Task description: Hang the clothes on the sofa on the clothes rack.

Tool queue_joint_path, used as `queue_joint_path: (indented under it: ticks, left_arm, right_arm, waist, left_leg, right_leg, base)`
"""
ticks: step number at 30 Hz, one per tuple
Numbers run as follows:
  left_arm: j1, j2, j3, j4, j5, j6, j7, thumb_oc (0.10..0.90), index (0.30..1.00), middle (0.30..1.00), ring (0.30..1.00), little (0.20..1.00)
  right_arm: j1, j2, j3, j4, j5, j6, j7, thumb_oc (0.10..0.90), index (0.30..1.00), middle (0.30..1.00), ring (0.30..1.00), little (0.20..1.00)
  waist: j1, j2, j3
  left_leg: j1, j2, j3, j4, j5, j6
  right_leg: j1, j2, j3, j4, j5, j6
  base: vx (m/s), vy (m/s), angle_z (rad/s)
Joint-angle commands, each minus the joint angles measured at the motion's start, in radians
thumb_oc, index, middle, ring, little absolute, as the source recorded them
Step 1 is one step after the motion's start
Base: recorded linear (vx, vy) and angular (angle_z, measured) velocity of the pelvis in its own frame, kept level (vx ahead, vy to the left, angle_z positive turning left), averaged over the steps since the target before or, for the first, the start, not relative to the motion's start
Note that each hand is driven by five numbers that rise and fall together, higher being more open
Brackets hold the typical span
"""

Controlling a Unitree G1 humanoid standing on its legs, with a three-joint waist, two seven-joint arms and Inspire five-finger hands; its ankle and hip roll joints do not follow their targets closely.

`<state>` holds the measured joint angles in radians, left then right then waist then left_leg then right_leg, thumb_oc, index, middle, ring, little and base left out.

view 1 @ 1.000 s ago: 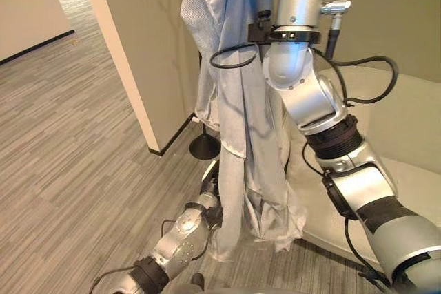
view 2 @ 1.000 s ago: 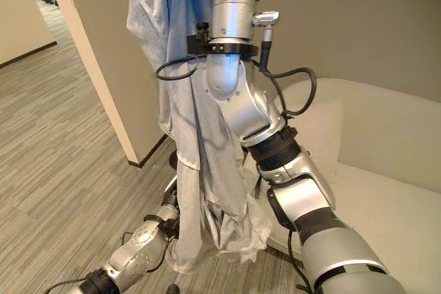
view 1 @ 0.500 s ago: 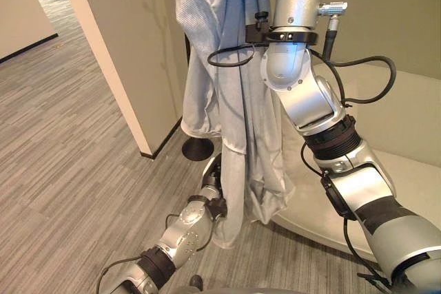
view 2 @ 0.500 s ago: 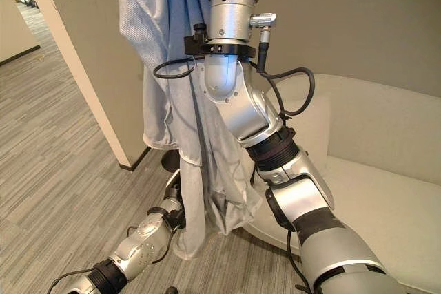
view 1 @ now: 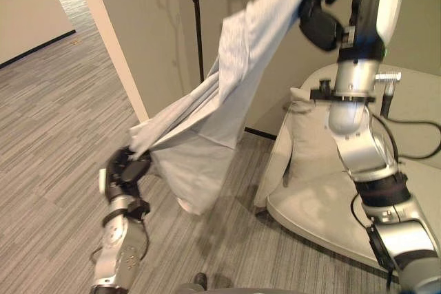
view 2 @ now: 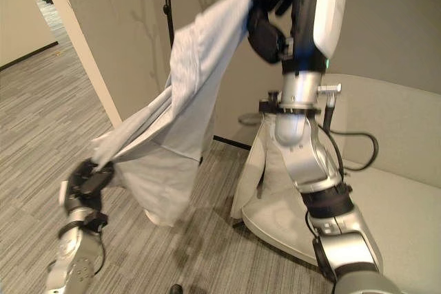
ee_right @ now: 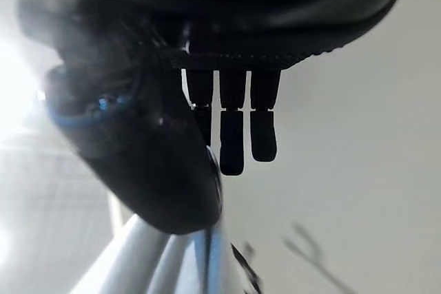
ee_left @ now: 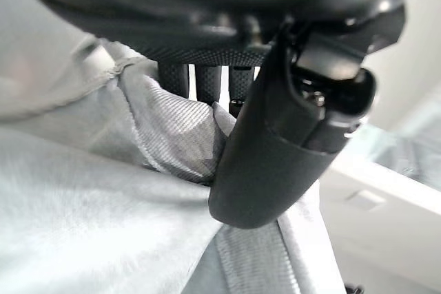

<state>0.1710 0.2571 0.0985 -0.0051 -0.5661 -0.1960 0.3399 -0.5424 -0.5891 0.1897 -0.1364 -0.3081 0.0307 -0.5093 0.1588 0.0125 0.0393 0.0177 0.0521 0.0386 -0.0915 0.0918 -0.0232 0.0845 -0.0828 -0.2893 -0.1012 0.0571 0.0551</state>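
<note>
A light blue-grey shirt [view 1: 220, 108] hangs stretched in the air between my two hands. My right hand [view 1: 320, 12] is raised high at the upper right and is shut on the shirt's top end; in its wrist view the cloth [ee_right: 158, 259] runs out from between thumb and fingers. My left hand [view 1: 127, 170] is low at the left, shut on the shirt's lower corner, with the thumb [ee_left: 275, 142] pinching the fabric [ee_left: 103, 218]. The thin black pole of the clothes rack [view 1: 195, 5] stands behind the shirt against the wall.
A cream sofa [view 1: 413, 191] fills the right side, with a pale cloth or cushion [view 1: 303, 142] draped at its near end. A beige wall corner [view 1: 117, 53] stands at the left, and a corridor with grey striped carpet [view 1: 48, 94] opens beyond it.
The shirt hung straight down from my right hand before. Now my left hand has moved sideways holding its lower end, and the shirt is spread out slantwise. The camera has shifted too.
</note>
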Motion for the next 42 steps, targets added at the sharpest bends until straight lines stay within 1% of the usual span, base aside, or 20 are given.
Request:
queue_joint_path:
  ticks: [1,4,6,8,9,17,23,25,26,27,28,29,30,31,32,34,36,37,39,42]
  left_arm:
    - [-0.018,0.128,0.116,-0.125,0.238,-0.111,0.036,0.4,0.3,0.3,0.3,0.3]
    - [0.005,0.156,0.225,-0.21,0.406,-0.12,0.068,0.4,0.3,0.3,0.3,0.3]
    - [0.0,0.186,0.242,-0.229,0.524,-0.113,0.1,0.4,0.3,0.3,0.3,0.3]
    - [-0.004,0.199,0.246,-0.231,0.571,-0.111,0.116,0.4,0.3,0.3,0.3,0.3]
    - [-0.02,0.224,0.249,-0.233,0.656,-0.111,0.152,0.4,0.3,0.3,0.3,0.3]
    - [-0.052,0.241,0.249,-0.224,0.824,-0.075,0.277,0.4,0.3,0.3,0.3,0.3]
    - [-0.065,0.254,0.217,-0.221,0.902,-0.051,0.325,0.4,0.3,0.3,0.3,0.3]
    - [-0.106,0.284,0.186,-0.205,0.922,-0.029,0.336,0.4,0.3,0.3,0.3,0.3]
    - [-0.121,0.293,0.171,-0.198,0.93,-0.023,0.343,0.4,0.3,0.3,0.3,0.3]
    - [-0.124,0.303,0.163,-0.193,0.941,-0.012,0.346,0.4,0.3,0.3,0.3,0.3]
    - [-0.129,0.312,0.155,-0.192,0.956,-0.007,0.35,0.4,0.3,0.3,0.3,0.3]
    - [-0.131,0.311,0.143,-0.195,0.964,-0.004,0.349,0.4,0.3,0.3,0.3,0.3]
    - [-0.133,0.3,0.135,-0.195,0.972,-0.004,0.347,0.4,0.3,0.3,0.3,0.3]
    - [-0.133,0.3,0.135,-0.195,0.973,-0.004,0.347,0.4,0.3,0.3,0.3,0.3]
    - [-0.113,0.277,0.127,-0.198,0.976,-0.015,0.344,0.4,0.3,0.3,0.3,0.3]
    - [-0.081,0.258,0.124,-0.206,0.956,-0.018,0.328,0.4,0.3,0.3,0.3,0.3]
    - [-0.072,0.256,0.122,-0.205,0.946,-0.018,0.318,0.4,0.3,0.3,0.3,0.3]
    - [-0.067,0.239,0.119,-0.185,0.935,-0.013,0.322,0.4,0.3,0.3,0.3,0.3]
    - [-0.071,0.223,0.106,-0.156,0.93,-0.012,0.326,0.4,0.3,0.3,0.3,0.3]
    - [-0.08,0.216,0.09,-0.141,0.934,-0.013,0.33,0.4,0.3,0.3,0.3,0.3]
  right_arm:
    - [0.019,-0.069,-0.18,-0.109,-0.052,-0.12,0.011,0.4,0.3,0.3,0.3,0.3]
    - [0.233,-0.076,-0.282,-0.189,-0.127,-0.146,0.067,0.4,0.3,0.3,0.3,0.3]
    - [0.312,-0.065,-0.31,-0.191,-0.172,-0.145,0.072,0.4,0.3,0.3,0.3,0.3]
    - [0.335,-0.06,-0.322,-0.192,-0.181,-0.147,0.072,0.4,0.3,0.3,0.3,0.3]
    - [0.376,-0.035,-0.341,-0.187,-0.194,-0.147,0.06,0.4,0.3,0.3,0.3,0.3]
    - [0.469,-0.002,-0.345,-0.155,-0.367,-0.077,0.011,0.4,0.3,0.3,0.3,0.3]
    - [0.567,0.041,-0.361,-0.078,-0.465,0.008,-0.03,0.4,0.3,0.3,0.3,0.3]
    - [0.58,0.05,-0.363,-0.037,-0.486,0.059,-0.054,0.4,0.3,0.3,0.3,0.3]
    - [0.57,0.048,-0.355,-0.03,-0.499,0.074,-0.058,0.4,0.3,0.3,0.3,0.3]
    - [0.562,0.046,-0.348,-0.028,-0.507,0.086,-0.063,0.4,0.3,0.3,0.3,0.3]
    - [0.548,0.047,-0.334,-0.031,-0.512,0.089,-0.071,0.4,0.3,0.3,0.3,0.3]
    - [0.544,0.053,-0.326,-0.034,-0.519,0.088,-0.074,0.4,0.3,0.3,0.3,0.3]
    - [0.553,0.062,-0.32,-0.042,-0.526,0.084,-0.069,0.4,0.3,0.3,0.3,0.3]
    - [0.553,0.062,-0.32,-0.043,-0.526,0.084,-0.069,0.4,0.3,0.3,0.3,0.3]
    - [0.58,0.069,-0.326,-0.061,-0.528,0.061,-0.065,0.4,0.3,0.3,0.3,0.3]
    - [0.594,0.063,-0.345,-0.086,-0.517,0.049,-0.066,0.4,0.3,0.3,0.3,0.3]
    - [0.595,0.064,-0.351,-0.097,-0.512,0.046,-0.063,0.4,0.3,0.3,0.3,0.3]
    - [0.597,0.07,-0.349,-0.097,-0.511,0.049,-0.07,0.4,0.3,0.3,0.3,0.3]
    - [0.607,0.079,-0.344,-0.095,-0.509,0.052,-0.082,0.4,0.3,0.3,0.3,0.3]
    - [0.608,0.082,-0.341,-0.103,-0.52,0.059,-0.1,0.4,0.3,0.3,0.3,0.3]
  waist:
    - [0.02,-0.037,-0.071]
    - [0.023,-0.035,-0.053]
    - [0.026,-0.036,-0.048]
    - [0.025,-0.037,-0.044]
    - [0.024,-0.037,-0.036]
    - [0.02,-0.045,-0.025]
    - [0.024,-0.058,-0.027]
    - [0.006,-0.04,-0.015]
    - [-0.009,-0.031,0.001]
    - [-0.02,-0.02,0.007]
    - [-0.027,-0.014,0.023]
    - [-0.038,-0.007,0.036]
    - [-0.043,-0.012,0.055]
    - [-0.04,-0.015,0.053]
    - [-0.062,-0.016,0.065]
    - [-0.052,-0.014,0.074]
    - [-0.047,-0.009,0.081]
    - [-0.056,-0.011,0.091]
    - [-0.063,-0.019,0.093]
    - [-0.065,-0.022,0.092]
  left_leg:
    - [-0.009,-0.004,-0.056,0.004,-0.131,0.003]
    - [-0.036,-0.006,-0.069,0.004,-0.126,-0.002]
    - [-0.055,-0.008,-0.078,0.004,-0.123,-0.004]
    - [-0.062,-0.009,-0.081,0.004,-0.122,-0.005]
    - [-0.077,-0.014,-0.088,0.004,-0.121,-0.004]
    - [-0.097,-0.055,-0.103,0.004,-0.143,0.035]
    - [-0.053,-0.123,-0.129,0.004,-0.184,0.096]
    - [-0.007,-0.155,-0.166,0.004,-0.199,0.129]
    - [0.013,-0.176,-0.18,0.004,-0.196,0.152]
    - [0.029,-0.18,-0.186,0.004,-0.201,0.162]
    - [0.044,-0.191,-0.181,0.004,-0.206,0.176]
    - [0.053,-0.188,-0.178,0.004,-0.21,0.183]
    - [0.064,-0.192,-0.164,0.004,-0.218,0.182]
    - [0.061,-0.195,-0.161,0.004,-0.218,0.182]
    - [0.08,-0.182,-0.148,0.004,-0.22,0.172]
    - [0.094,-0.165,-0.098,0.004,-0.235,0.154]
    - [0.105,-0.147,-0.08,0.004,-0.242,0.144]
    - [0.128,-0.135,-0.065,0.004,-0.253,0.128]
    - [0.153,-0.133,-0.061,0.004,-0.271,0.115]
    - [0.172,-0.125,-0.06,0.004,-0.292,0.104]
  right_leg:
    - [0.049,-0.019,-0.013,0.014,-0.107,-0.007]
    - [0.032,-0.02,-0.029,0.014,-0.107,-0.004]
    - [0.021,-0.021,-0.044,0.014,-0.106,-0.001]
    - [0.018,-0.022,-0.048,0.014,-0.105,0.0]
    - [0.009,-0.026,-0.059,0.014,-0.103,0.005]
    - [-0.005,-0.068,-0.073,0.014,-0.089,0.04]
    - [0.023,-0.142,-0.095,0.047,-0.05,0.074]
    - [-0.016,-0.203,-0.078,0.248,0.014,0.07]
    - [-0.054,-0.244,-0.056,0.364,0.072,0.071]
    - [-0.073,-0.262,-0.051,0.429,0.116,0.062]
    - [-0.111,-0.287,-0.04,0.515,0.127,0.06]
    - [-0.136,-0.284,-0.037,0.575,0.134,0.056]
    - [-0.206,-0.267,0.015,0.677,0.068,0.047]
    - [-0.214,-0.271,0.02,0.684,0.065,0.046]
    - [-0.269,-0.188,0.045,0.676,-0.027,0.029]
    - [-0.311,-0.14,-0.003,0.603,-0.061,0.038]
    - [-0.316,-0.107,-0.027,0.529,-0.056,0.044]
    - [-0.355,-0.038,-0.017,0.41,-0.035,0.059]
    - [-0.362,0.023,0.038,0.271,0.009,0.071]
    - [-0.378,0.055,0.089,0.193,0.055,0.087]
  base:
    - [0.06,-0.01,0.05]
    - [0.03,0.006,0.16]
    - [0.01,0.032,0.2]
    - [0.01,0.053,0.2]
    - [0.02,0.098,0.13]
    - [0.06,0.21,0.12]
    - [0.16,0.363,0.07]
    - [0.19,0.488,0.32]
    - [0.14,0.413,0.31]
    - [0.1,0.4,0.45]
    - [0.09,0.309,0.39]
    - [0.02,0.215,0.19]
    - [0.0,0.091,-0.02]
    - [0.04,0.033,-0.1]
    - [0.09,-0.005,-0.01]
    - [0.14,-0.043,-0.25]
    - [0.13,-0.08,-0.61]
    - [0.21,-0.11,-0.65]
    - [0.29,-0.116,-0.36]
    - [0.27,-0.09,-0.09]
